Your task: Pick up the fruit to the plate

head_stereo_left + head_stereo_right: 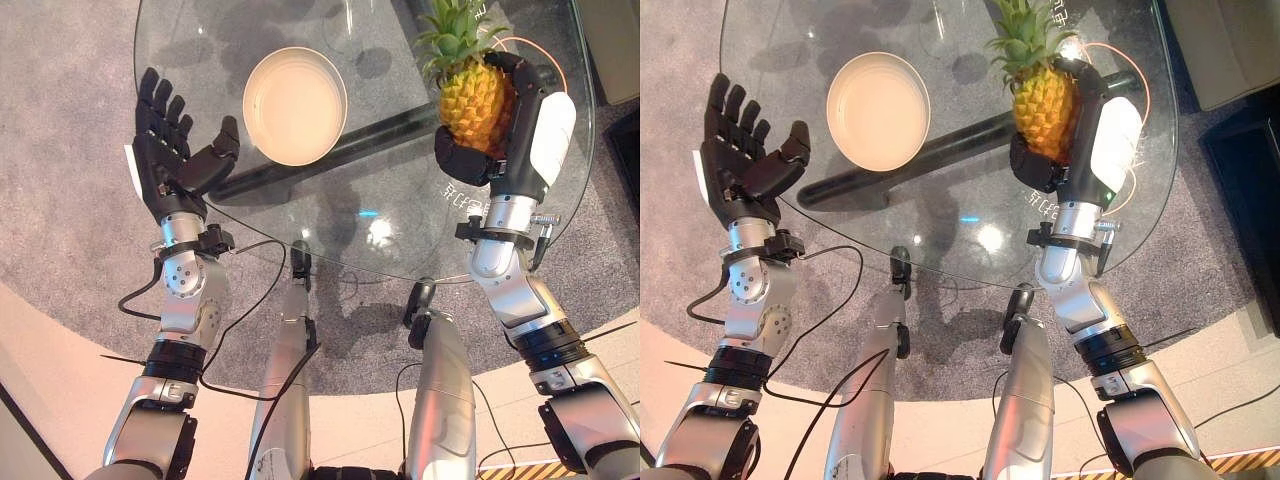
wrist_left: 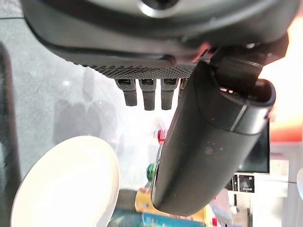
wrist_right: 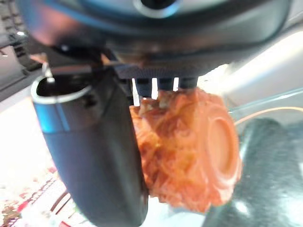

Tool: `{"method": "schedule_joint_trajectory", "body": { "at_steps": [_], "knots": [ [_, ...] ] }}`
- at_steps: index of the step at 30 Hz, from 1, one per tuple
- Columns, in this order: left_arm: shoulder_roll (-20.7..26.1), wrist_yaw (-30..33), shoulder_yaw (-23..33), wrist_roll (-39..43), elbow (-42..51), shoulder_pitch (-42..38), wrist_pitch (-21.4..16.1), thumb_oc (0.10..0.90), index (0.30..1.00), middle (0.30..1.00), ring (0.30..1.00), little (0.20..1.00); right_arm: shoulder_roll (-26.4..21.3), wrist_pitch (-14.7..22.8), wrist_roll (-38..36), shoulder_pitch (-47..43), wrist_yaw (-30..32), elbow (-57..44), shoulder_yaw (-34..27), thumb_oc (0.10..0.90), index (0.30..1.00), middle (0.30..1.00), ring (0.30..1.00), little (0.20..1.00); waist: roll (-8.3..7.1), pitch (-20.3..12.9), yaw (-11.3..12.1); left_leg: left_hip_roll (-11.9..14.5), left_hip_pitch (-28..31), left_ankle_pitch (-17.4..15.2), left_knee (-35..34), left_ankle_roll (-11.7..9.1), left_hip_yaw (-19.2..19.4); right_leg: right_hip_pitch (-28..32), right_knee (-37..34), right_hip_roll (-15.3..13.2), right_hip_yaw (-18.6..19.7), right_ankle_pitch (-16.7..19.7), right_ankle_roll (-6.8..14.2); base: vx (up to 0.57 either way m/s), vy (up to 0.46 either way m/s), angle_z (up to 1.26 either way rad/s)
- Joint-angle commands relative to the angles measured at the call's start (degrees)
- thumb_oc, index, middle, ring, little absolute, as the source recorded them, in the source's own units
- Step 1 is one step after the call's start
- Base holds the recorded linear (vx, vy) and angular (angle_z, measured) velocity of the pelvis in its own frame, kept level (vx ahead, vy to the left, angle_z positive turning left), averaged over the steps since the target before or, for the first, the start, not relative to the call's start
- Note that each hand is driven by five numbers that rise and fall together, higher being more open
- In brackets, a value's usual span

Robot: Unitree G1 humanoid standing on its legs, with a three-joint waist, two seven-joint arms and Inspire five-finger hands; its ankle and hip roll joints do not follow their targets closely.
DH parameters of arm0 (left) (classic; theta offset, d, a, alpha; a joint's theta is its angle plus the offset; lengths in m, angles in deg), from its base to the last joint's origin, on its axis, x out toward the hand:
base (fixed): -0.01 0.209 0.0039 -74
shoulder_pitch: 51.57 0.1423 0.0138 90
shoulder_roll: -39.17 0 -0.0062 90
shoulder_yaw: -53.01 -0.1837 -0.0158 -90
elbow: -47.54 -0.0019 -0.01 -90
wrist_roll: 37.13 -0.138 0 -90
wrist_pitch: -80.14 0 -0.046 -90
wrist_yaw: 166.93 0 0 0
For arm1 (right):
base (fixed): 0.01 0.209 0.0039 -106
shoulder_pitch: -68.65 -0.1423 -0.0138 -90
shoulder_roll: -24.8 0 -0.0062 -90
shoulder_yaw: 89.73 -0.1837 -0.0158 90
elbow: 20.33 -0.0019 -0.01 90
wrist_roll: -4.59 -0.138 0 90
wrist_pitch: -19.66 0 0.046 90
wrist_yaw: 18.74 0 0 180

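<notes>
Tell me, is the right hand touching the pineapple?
Touching. In the left eye view, the right hand wraps around the pineapple; the right wrist view shows the thumb against it.

The right hand [image 1: 505, 125] covers the pineapple's [image 1: 468, 100] right flank, its crown is cut by the top edge, and the glass table's [image 1: 390, 225] far rim runs off-frame.

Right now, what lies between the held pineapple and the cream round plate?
Bare glass table between pineapple and plate, per the left eye view.
</notes>
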Motion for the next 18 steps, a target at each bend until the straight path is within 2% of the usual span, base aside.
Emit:
{"method": "schedule_joint_trajectory", "body": {
  "at_steps": [1, 7, 13, 18],
  "knots": [
    [1.31, -3.05, -0.02, 2.19, 6.89, -5.75, -2.20, 0.800, 0.900, 0.900, 0.900, 0.900, -0.67, 6.28, 3.96, -5.62, 2.31, -10.43, -5.03, 0.100, 0.300, 0.300, 0.300, 0.200, -0.85, -0.88, -0.57, 1.05, 3.08, -12.36, 10.31, 0.00, 1.35, 4.70, -16.82, 0.33, 1.91, 12.80, 3.23, 0.00, 0.000, 0.00],
    [-0.09, -5.52, -1.29, 5.67, 7.80, -6.46, 0.32, 0.800, 0.900, 0.900, 0.900, 0.900, 0.36, 7.31, 4.35, -6.27, 1.34, -12.36, -4.73, 0.100, 0.300, 0.300, 0.300, 0.200, -1.04, -0.88, -0.78, 1.10, 3.11, -12.27, 10.20, 0.06, 1.56, 4.82, -17.14, 0.45, 1.89, 13.02, 3.27, 0.00, 0.000, 0.00],
    [-2.57, -8.74, -2.96, 12.67, 8.77, -7.55, 3.27, 0.800, 0.900, 0.900, 0.900, 0.900, 1.72, 8.11, 4.36, -7.82, -1.13, -15.33, -3.48, 0.100, 0.300, 0.300, 0.300, 0.200, -1.22, -0.88, -1.17, 1.22, 3.22, -12.11, 9.99, 0.08, 1.87, 4.95, -17.51, 0.62, 2.10, 13.27, 3.34, 0.00, 0.000, 0.00],
    [-3.82, -10.17, -3.85, 16.37, 9.62, -8.28, 3.96, 0.800, 0.900, 0.900, 0.900, 0.900, 2.10, 8.82, 3.65, -8.22, -2.67, -17.17, -2.75, 0.100, 0.300, 0.300, 0.300, 0.200, -1.31, -0.88, -1.50, 1.28, 3.39, -11.98, 9.90, 0.09, 2.14, 5.14, -17.74, 0.63, 2.19, 13.40, 3.36, 0.00, 0.000, 0.00]
  ]
}}
